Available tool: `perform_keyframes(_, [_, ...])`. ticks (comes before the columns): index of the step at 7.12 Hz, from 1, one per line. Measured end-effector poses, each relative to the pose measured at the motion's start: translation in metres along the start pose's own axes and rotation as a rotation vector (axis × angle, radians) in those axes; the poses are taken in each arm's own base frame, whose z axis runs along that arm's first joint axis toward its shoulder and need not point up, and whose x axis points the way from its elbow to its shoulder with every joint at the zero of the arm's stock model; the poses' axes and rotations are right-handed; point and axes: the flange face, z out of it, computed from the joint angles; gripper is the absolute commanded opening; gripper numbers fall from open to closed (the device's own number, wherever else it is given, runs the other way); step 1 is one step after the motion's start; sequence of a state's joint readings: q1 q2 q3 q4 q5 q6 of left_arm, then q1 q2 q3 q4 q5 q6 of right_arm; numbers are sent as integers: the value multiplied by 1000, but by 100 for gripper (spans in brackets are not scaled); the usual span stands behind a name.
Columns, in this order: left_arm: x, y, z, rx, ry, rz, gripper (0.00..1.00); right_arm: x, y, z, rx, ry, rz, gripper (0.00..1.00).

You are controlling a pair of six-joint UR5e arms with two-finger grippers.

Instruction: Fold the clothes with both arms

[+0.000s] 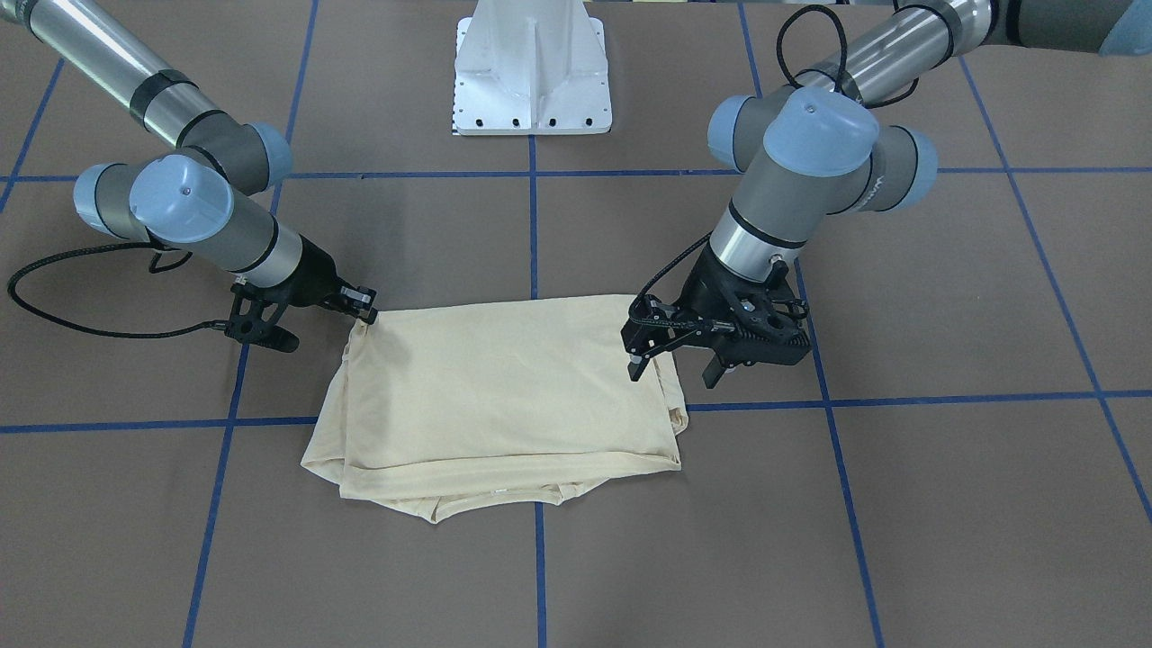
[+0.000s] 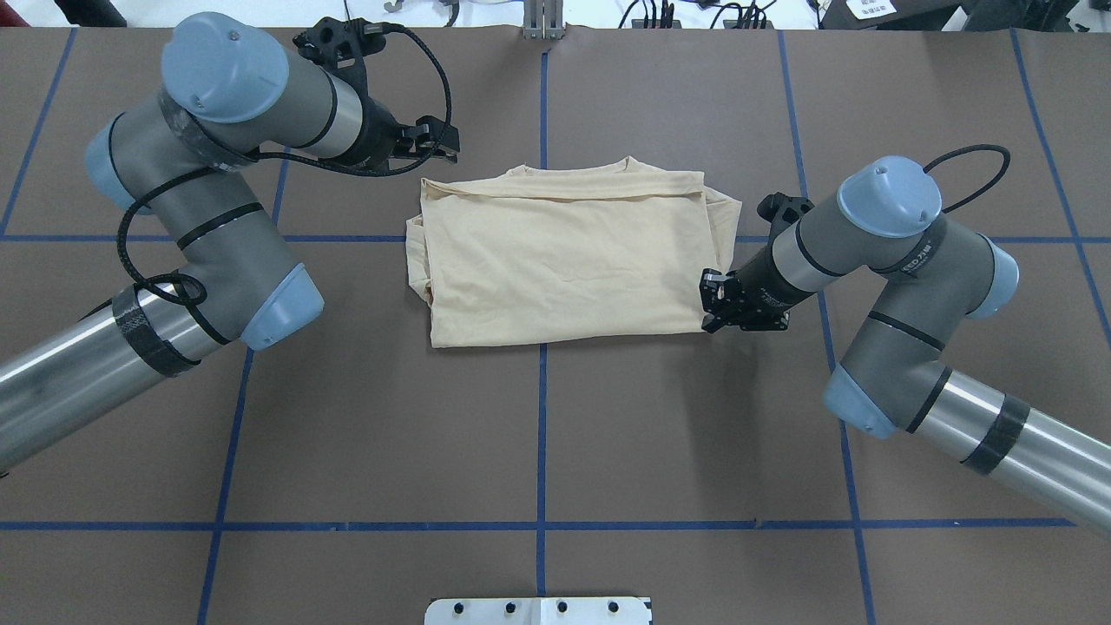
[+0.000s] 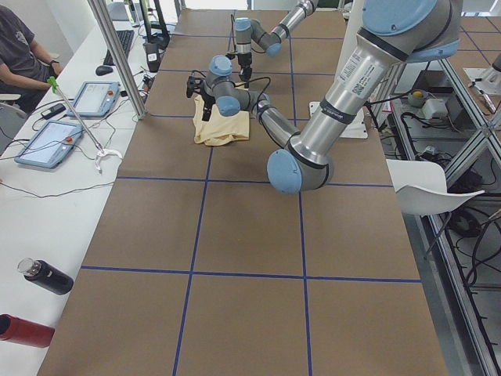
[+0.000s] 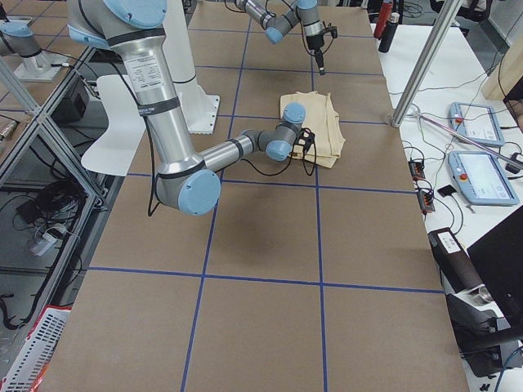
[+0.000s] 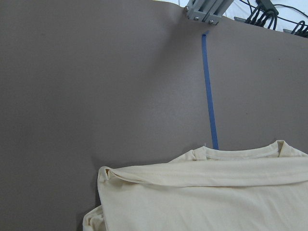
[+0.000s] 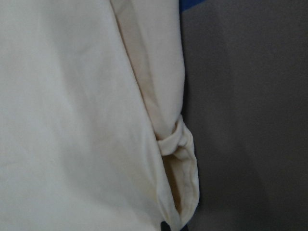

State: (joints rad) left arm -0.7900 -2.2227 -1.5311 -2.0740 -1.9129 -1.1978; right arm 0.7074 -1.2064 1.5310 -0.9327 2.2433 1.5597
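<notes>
Cream shirt (image 2: 564, 260) lies folded to a rectangle on the surface (image 2: 694, 434), right fingers (image 1: 367, 310) narrow, seemingly pinching its near corner, left fingers (image 1: 636, 360) wide and empty beside it, so perhaps one fold remains.

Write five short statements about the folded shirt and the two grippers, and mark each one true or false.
1. The shirt lies folded on the table with no print showing. True.
2. The left gripper is clamped on the shirt's neck edge. False: it is open, raised and holds nothing.
3. The right gripper is low at the shirt's near right corner. True.
4. The neck edge faces the robot's base. False: it lies on the side away from the base.
5. A blue tape line runs under the shirt. True.
</notes>
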Motion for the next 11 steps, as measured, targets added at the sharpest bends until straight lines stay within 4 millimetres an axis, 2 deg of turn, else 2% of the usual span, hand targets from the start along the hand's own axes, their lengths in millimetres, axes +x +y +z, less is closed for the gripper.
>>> perform_keyframes(1, [0,0,-1,0,1,1,99,-7,16,0,-35,-11,7,0])
perform_keyframes(2, [1,0,-1,1,2,2,99,-20,45,4,-86,-24,33,0])
perform_keyframes(5, [3,0,-4,4,7,3,99,-66,176,44,-274,-16,121,0])
perform_keyframes(6, [3,0,-5,3,8,3,99,-77,214,57,-322,-4,139,0])
perform_keyframes(7, [2,0,-5,2,8,3,99,-86,242,66,-356,2,138,20])
perform_keyframes(8, [1,1,-5,2,9,3,99,-93,267,74,-388,7,132,99])
perform_keyframes(9, [-1,1,-4,1,10,4,99,-99,283,77,-408,7,129,100])
perform_keyframes(10, [-3,2,-4,0,9,4,99,-104,289,76,-413,-2,125,100])
perform_keyframes(11, [-4,2,-4,-1,10,3,99,-107,279,70,-395,-18,128,100])
